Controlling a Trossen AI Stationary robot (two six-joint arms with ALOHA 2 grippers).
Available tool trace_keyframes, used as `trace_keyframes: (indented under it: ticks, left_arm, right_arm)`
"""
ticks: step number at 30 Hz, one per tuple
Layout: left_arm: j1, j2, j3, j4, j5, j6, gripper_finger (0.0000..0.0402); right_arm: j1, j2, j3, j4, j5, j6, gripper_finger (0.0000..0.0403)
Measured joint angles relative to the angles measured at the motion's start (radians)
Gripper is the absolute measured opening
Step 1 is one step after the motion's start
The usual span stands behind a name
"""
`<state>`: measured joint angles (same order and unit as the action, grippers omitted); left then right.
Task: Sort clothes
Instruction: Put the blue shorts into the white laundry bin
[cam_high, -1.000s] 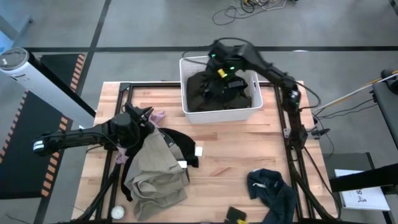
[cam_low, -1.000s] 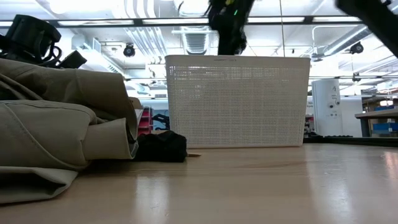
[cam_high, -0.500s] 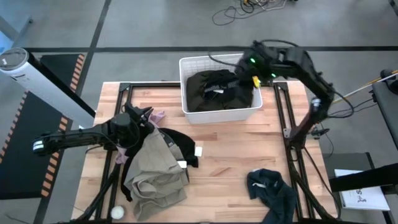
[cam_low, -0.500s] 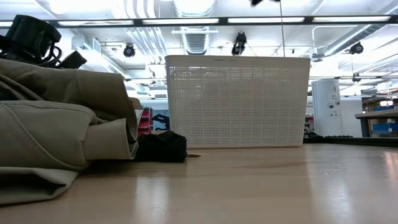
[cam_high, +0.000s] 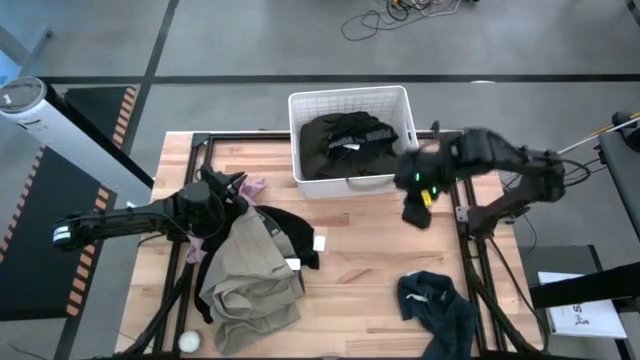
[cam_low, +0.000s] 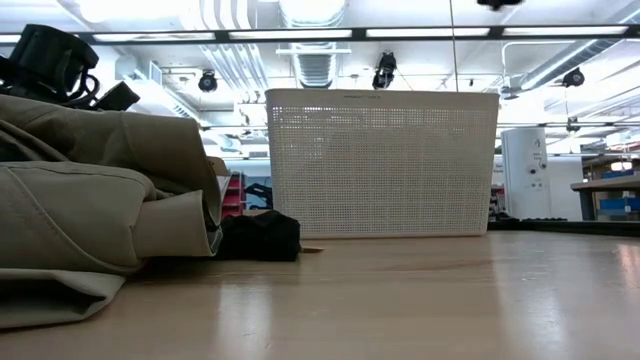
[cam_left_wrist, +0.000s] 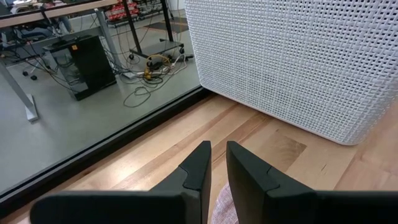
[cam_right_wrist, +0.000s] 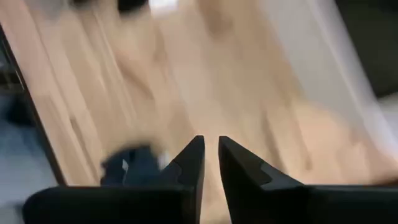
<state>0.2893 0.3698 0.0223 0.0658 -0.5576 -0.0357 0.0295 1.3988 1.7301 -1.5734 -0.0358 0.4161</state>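
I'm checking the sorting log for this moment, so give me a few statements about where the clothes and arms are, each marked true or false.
1. Dark clothes lie inside the white basket. True.
2. The navy garment lies in the basket. False: it lies on the table, near its right front corner.
3. The right pincer holds a garment. False: its fingers are almost closed with nothing between them, over bare table beside the basket.
4. The khaki garment lies on the table's left side, by the left arm. True.
5. The left pincer is wide open. False: its fingers are nearly together, just above a pink garment.
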Motion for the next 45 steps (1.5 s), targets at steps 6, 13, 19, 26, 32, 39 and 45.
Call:
trace_keyframes:
  ticks: [6, 13, 19, 26, 32, 39, 45]
  left_arm:
    - [0.0, 0.0, 0.0, 0.0, 0.0, 0.0, 0.0038]
    - [0.0, 0.0, 0.0, 0.0, 0.0, 0.0, 0.0038]
    - [0.0, 0.001, 0.0, 0.0, 0.0, 0.0, 0.0038]
    - [0.0, 0.001, 0.0, 0.001, 0.0, 0.0, 0.0038]
    - [0.0, 0.002, 0.0, 0.001, 0.0, 0.0, 0.0038]
    - [0.0, 0.002, 0.0, 0.001, 0.0, 0.0, 0.0038]
    - [0.0, 0.002, 0.0, 0.001, 0.0, 0.0, 0.0038]
  right_arm:
    - [0.17, -0.01, -0.191, 0.047, -0.084, 0.152, 0.0076]
    - [0.358, 0.031, -0.317, 0.248, -0.156, 0.301, 0.0143]
    - [0.445, 0.1, -0.347, 0.277, -0.156, 0.425, 0.0197]
    - [0.455, 0.203, -0.355, 0.278, -0.185, 0.429, 0.0242]
    - [0.447, 0.332, -0.368, 0.27, -0.236, 0.299, 0.0259]
    - [0.433, 0.468, -0.38, 0.266, -0.268, 0.189, 0.026]
    - [0.432, 0.545, -0.417, 0.269, -0.284, 0.096, 0.0235]
